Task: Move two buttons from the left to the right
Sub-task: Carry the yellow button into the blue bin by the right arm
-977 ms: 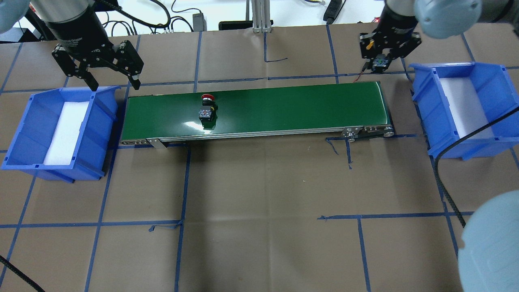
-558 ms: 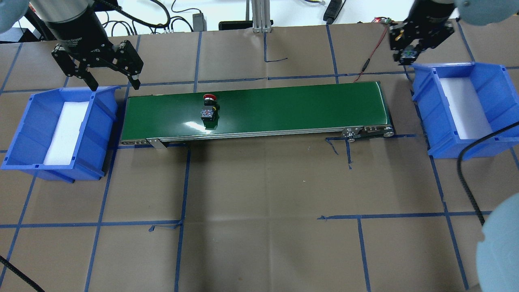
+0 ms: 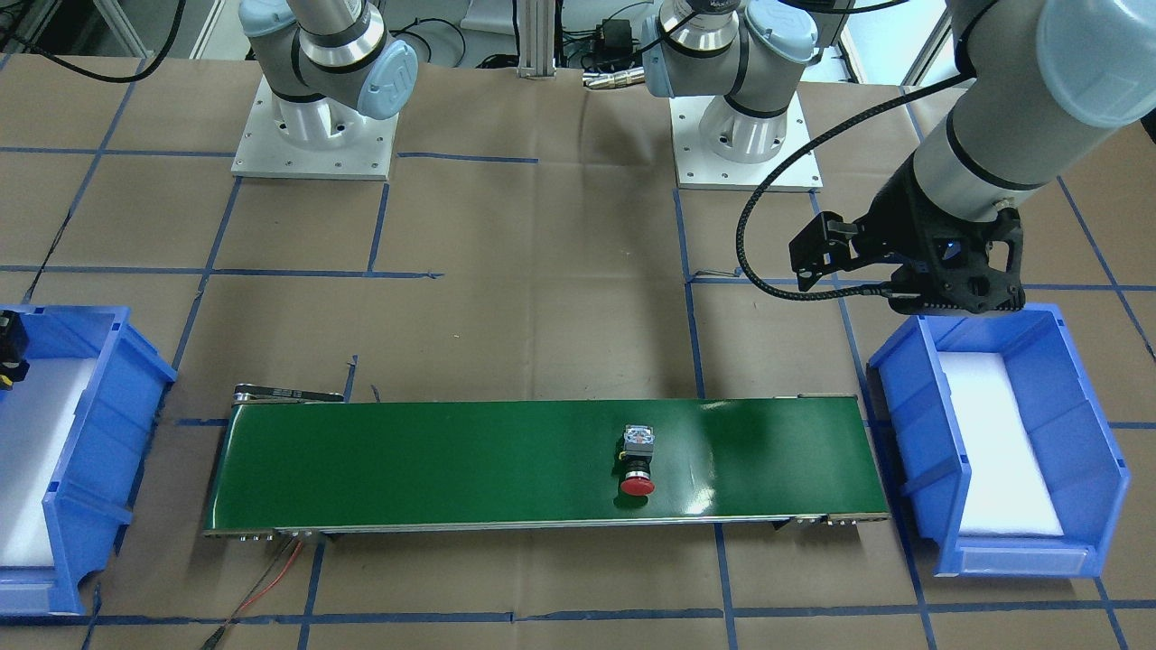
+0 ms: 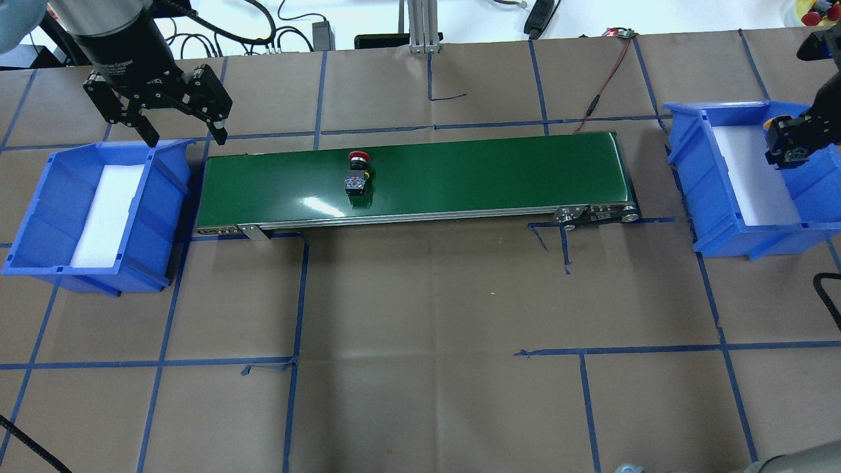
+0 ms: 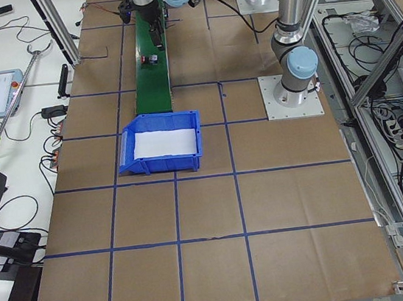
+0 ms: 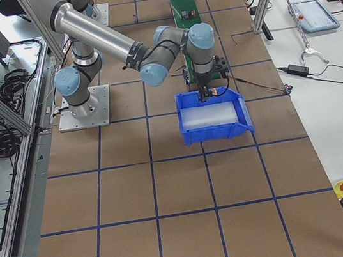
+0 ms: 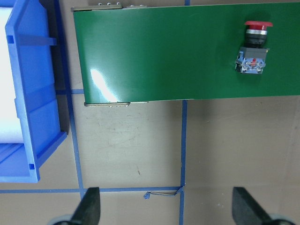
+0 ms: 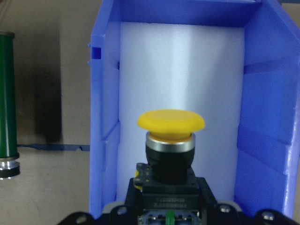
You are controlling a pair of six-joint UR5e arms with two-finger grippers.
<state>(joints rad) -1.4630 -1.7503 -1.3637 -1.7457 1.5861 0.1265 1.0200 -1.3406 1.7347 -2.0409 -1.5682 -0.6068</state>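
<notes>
Nearest the robot lies the worktop [image 4: 420, 368], brown paper crossed by a grid of blue tape. Farther out, three things stand in a row across it: a blue left bin [image 4: 164, 197] lined with white foam [image 4: 108, 210], a long green belt [image 4: 499, 174], and a blue right bin [image 4: 690, 171] with the same white lining. The red button [image 4: 357, 174] lies on its side on the belt, left of the belt's middle. Its grey terminal block faces the robot and its red cap points toward the belt's far edge; nothing grips it. Level with it on the right, the right pincer [image 4: 792, 148] is clamped on the lower body of the yellow button [image 8: 171, 123]. It holds that button over the foam lining of the right bin, within the bin's walls. The wrist view shows the yellow cap pointing out ahead of the fingers, with the foam behind it; whether the button touches the foam cannot be told. The left pincer [image 4: 187, 140] hangs high above the near edge of the belt's left part. Its jaws are spread wide and hold nothing.
</notes>
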